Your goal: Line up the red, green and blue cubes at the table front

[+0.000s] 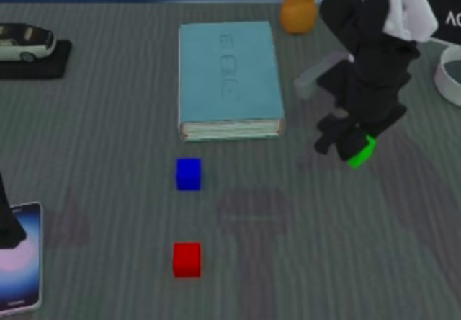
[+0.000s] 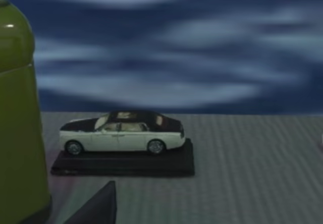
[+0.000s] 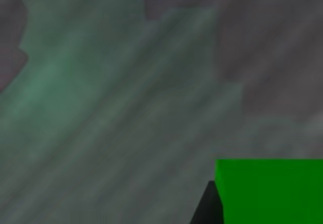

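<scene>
- The green cube point(image 1: 361, 153) sits clamped between the fingers of the right gripper point(image 1: 347, 147), right of centre, over the dark grey ribbed table point(image 1: 108, 140); the right wrist view shows the cube's face point(image 3: 270, 191) above the striped cloth.
- The blue cube point(image 1: 188, 174) lies left of centre, just in front of the pale blue book point(image 1: 229, 81); the red cube point(image 1: 186, 259) lies nearer the front edge, in line with it and well apart.
- Bare table spreads to the right of both cubes, along the front.
- An orange bottle point(image 1: 300, 3) stands behind the book; a white ring point(image 1: 448, 75) lies at the far right.
- The toy car point(image 1: 26, 42) on its black base sits far left, a phone point(image 1: 20, 259) at the near left edge.
- The left arm point(image 1: 6, 223) is parked at the left edge; whether its fingers are apart I cannot tell.
</scene>
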